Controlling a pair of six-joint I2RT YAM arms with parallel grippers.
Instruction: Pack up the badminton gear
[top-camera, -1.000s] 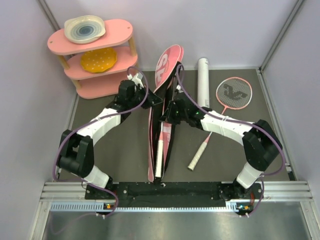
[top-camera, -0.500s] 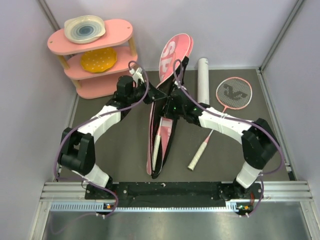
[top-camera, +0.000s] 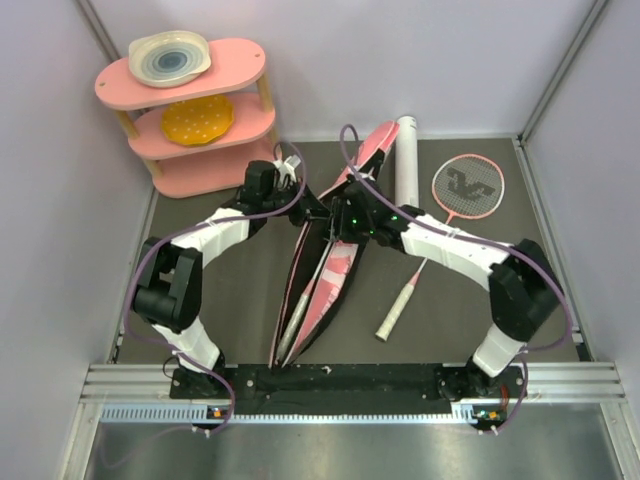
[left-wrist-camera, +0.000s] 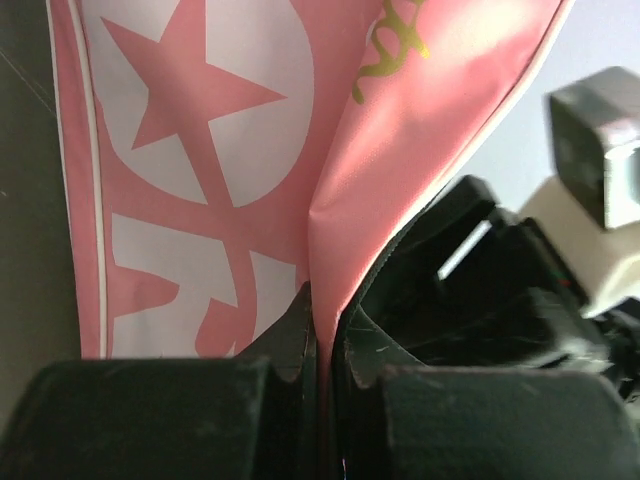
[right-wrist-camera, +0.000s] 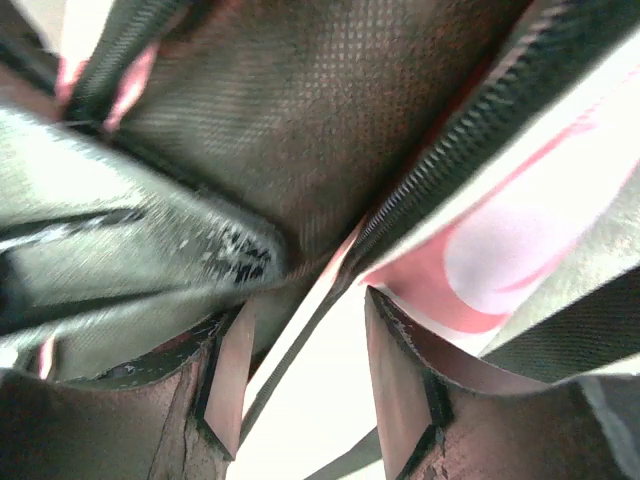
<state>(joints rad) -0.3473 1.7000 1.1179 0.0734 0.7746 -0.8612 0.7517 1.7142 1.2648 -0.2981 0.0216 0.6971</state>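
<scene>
Pink three-tier shelf (top-camera: 238, 58) stands against the back wall (top-camera: 450, 60), pale lilac, and a matching side wall (top-camera: 50, 200) runs just left of it. Blue-ringed dish (top-camera: 170, 57) on its top tier, yellow plate (top-camera: 198, 120) one tier down. Dark grey mat (top-camera: 220, 290) spreads from its foot. Aluminium rail (top-camera: 350, 385) well in front of it. Light is even.

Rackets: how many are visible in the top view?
2. The loose racket lies on the table beside the white tube; the packed racket sits inside the open pink bag, only its handle showing.
</scene>
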